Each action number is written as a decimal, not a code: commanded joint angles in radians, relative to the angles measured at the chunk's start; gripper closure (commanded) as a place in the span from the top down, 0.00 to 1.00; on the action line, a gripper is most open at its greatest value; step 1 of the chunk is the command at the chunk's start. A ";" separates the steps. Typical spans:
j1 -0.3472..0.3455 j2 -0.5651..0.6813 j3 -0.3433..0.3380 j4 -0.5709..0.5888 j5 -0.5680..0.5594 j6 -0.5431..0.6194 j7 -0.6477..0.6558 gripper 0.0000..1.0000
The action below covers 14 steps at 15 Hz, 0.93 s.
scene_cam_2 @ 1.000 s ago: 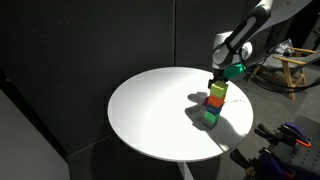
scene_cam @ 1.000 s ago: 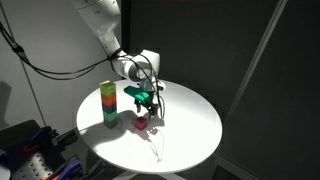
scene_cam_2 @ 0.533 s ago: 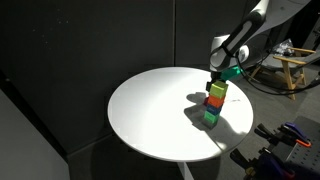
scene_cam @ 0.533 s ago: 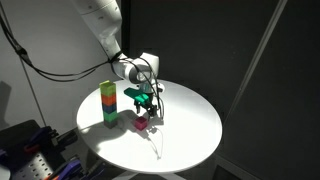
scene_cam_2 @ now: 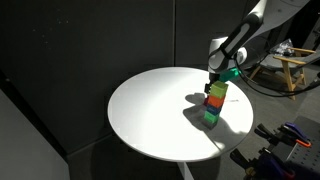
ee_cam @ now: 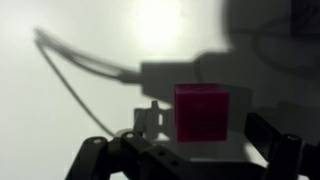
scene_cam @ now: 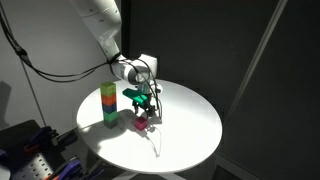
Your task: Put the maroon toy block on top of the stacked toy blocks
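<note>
The maroon toy block (scene_cam: 141, 123) lies on the white round table (scene_cam: 185, 130), just beside the stacked toy blocks (scene_cam: 108, 105). The stack is a column with yellow and orange on top and green below; it also shows in an exterior view (scene_cam_2: 212, 103), where it hides the maroon block. My gripper (scene_cam: 143, 101) hangs a little above the maroon block, open and empty. In the wrist view the maroon block (ee_cam: 203, 112) sits on the table between and beyond the two dark fingers of my gripper (ee_cam: 190, 150).
The shadow of a thin cable (scene_cam: 153, 143) lies on the table in front of the maroon block and shows in the wrist view (ee_cam: 80, 75). Dark curtains surround the table. Equipment stands at the table's side (scene_cam_2: 290, 135).
My gripper has shifted very slightly sideways toward the stack above the maroon block. The blocks have not moved.
</note>
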 commanded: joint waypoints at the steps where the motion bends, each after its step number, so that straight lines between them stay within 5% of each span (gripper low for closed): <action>1: 0.004 0.020 0.001 0.020 0.001 0.013 0.012 1.00; 14: 0.004 0.054 0.001 0.043 0.002 0.027 0.014 1.00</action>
